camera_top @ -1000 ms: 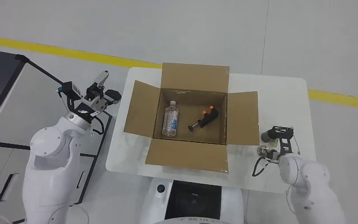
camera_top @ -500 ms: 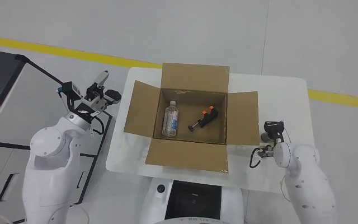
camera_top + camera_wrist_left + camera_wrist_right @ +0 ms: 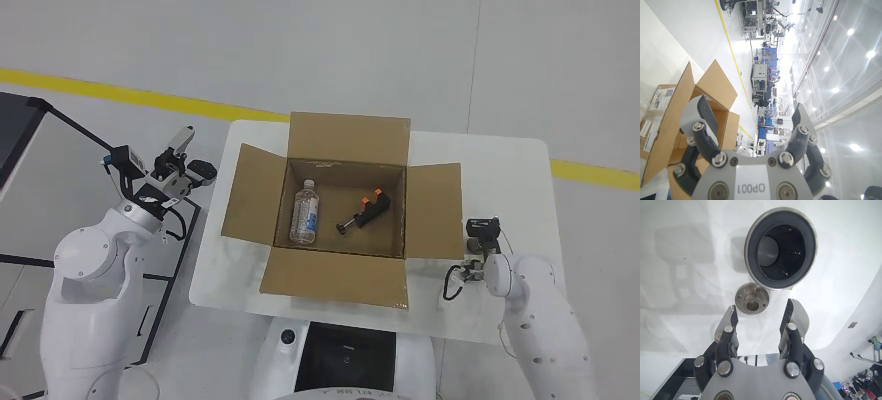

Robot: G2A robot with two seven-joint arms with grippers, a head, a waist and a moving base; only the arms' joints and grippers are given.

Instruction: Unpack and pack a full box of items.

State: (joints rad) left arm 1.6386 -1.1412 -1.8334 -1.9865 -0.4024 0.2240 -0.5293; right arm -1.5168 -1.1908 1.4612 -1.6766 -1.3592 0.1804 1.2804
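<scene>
Floor: pale grey, crossed by a yellow line behind the table.
Table: white, with rounded corners, bearing the box at its middle.
Box: brown cardboard, upright, open at the top, all four flaps folded outward.
Left gripper: fingers spread wide with nothing between them; off the table's left edge, beside the box's left flap, aimed up and out over the hall.
Right gripper: fingers parted and empty; low over the table to the right of the box's right flap, pointed at the cup and the flange.
Bottle: clear plastic, on its side on the box floor, in the left half, cap toward the back wall.
Clamp: dark with orange parts, lying inside the box just right of the bottle, apart from it.
Cup: metal rim, black inside, on the table just beyond the right gripper's fingertips, outside their gap, mouth turned toward the gripper.
Flange: small round metal disc with a centre bore and bolt holes, flat on the table just beside the cup, ahead of the gap and nearer one finger.
</scene>
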